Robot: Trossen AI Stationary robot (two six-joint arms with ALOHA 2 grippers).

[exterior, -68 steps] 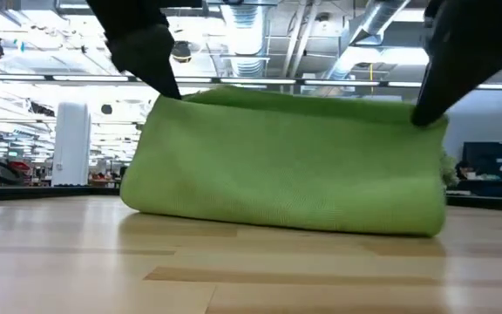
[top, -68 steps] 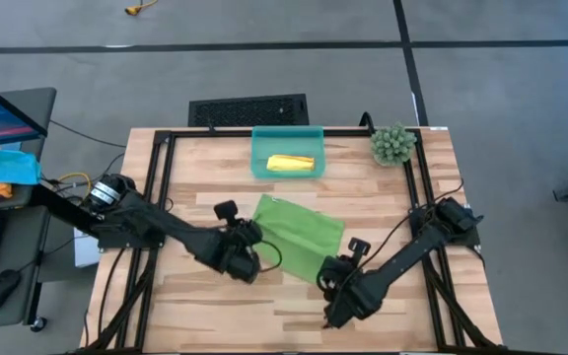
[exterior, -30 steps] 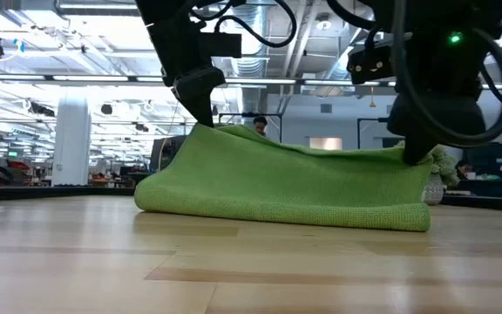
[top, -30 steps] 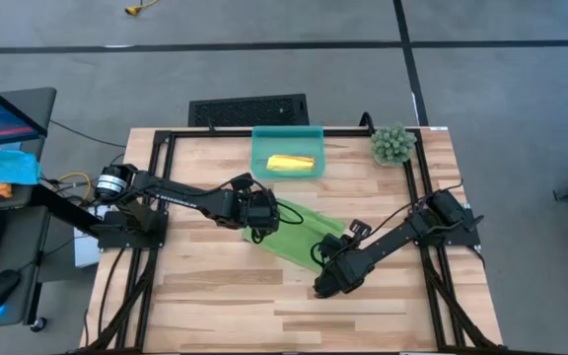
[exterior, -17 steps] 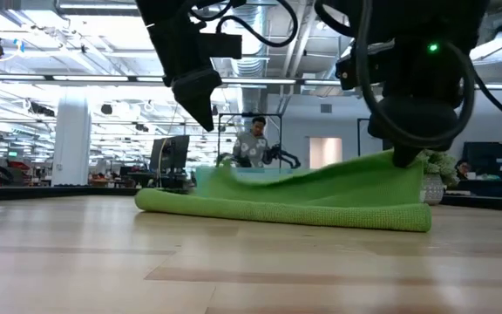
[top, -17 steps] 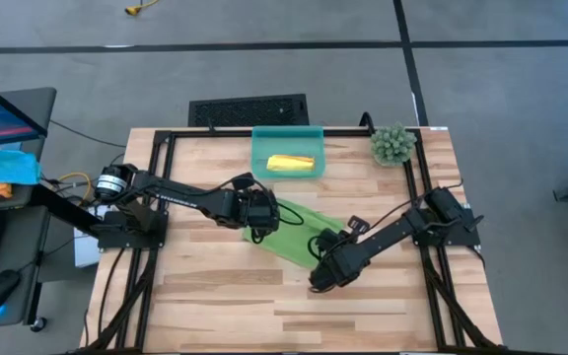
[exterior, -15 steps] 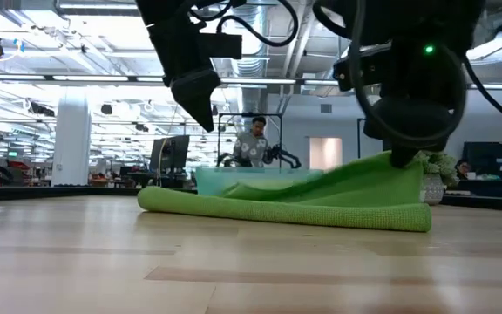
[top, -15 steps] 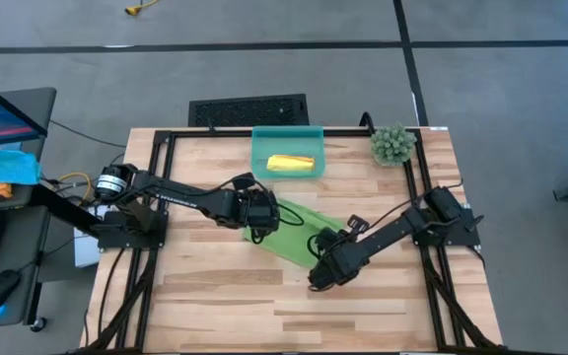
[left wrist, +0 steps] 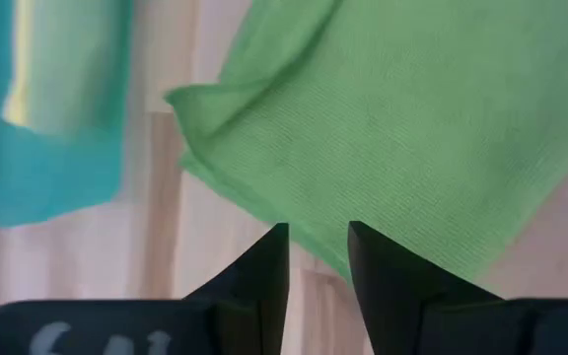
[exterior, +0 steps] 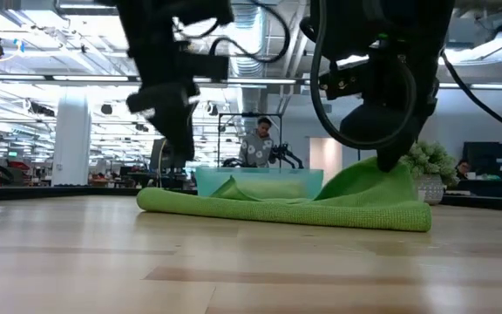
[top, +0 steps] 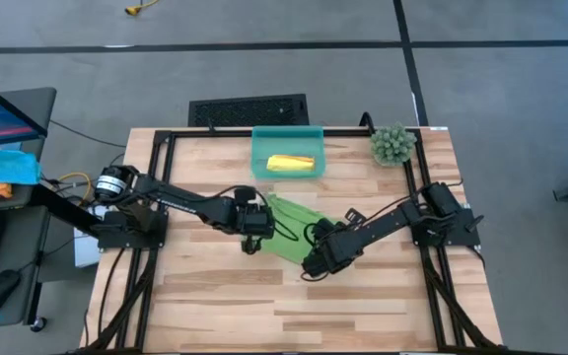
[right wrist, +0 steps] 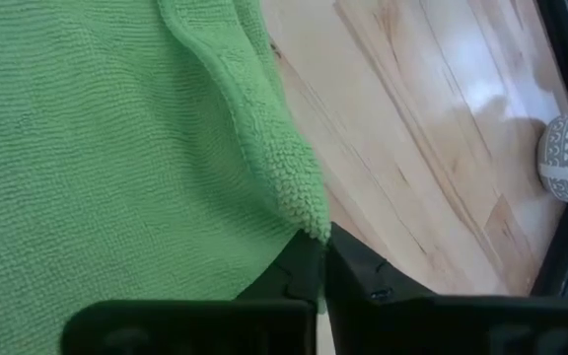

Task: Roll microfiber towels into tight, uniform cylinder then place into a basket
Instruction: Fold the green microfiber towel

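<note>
The lime green towel [top: 289, 225] lies folded in the middle of the table, its long fold toward the low camera [exterior: 286, 212]. My left gripper [top: 253, 237] hovers just above the towel's left end [left wrist: 383, 148], slightly open and empty. My right gripper [top: 313, 263] is shut on the towel's right end, which is raised [exterior: 375, 179]. The yellow towel [top: 291, 163] lies rolled up inside the teal basket [top: 260, 158] at the far edge. My right gripper pinches the green towel's hemmed edge at a corner [right wrist: 302, 209] between its two fingers, coming from above and pointing down. That corner is lifted off the table and slopes down slack to the rest of the towel [exterior: 260, 209], which lies on the wood.
A small potted plant [top: 392, 145] stands at the far right corner. A black vented panel [top: 248, 108] lies beyond the far edge. Black frame rails [top: 161, 168] run along the table's sides. A person [exterior: 255, 144] shows in the room behind.
My left gripper has let go of the towel's left end, which has fallen flat, and has gone down. My right gripper has carried its raised corner toward the left and far side, over the lying towel.
</note>
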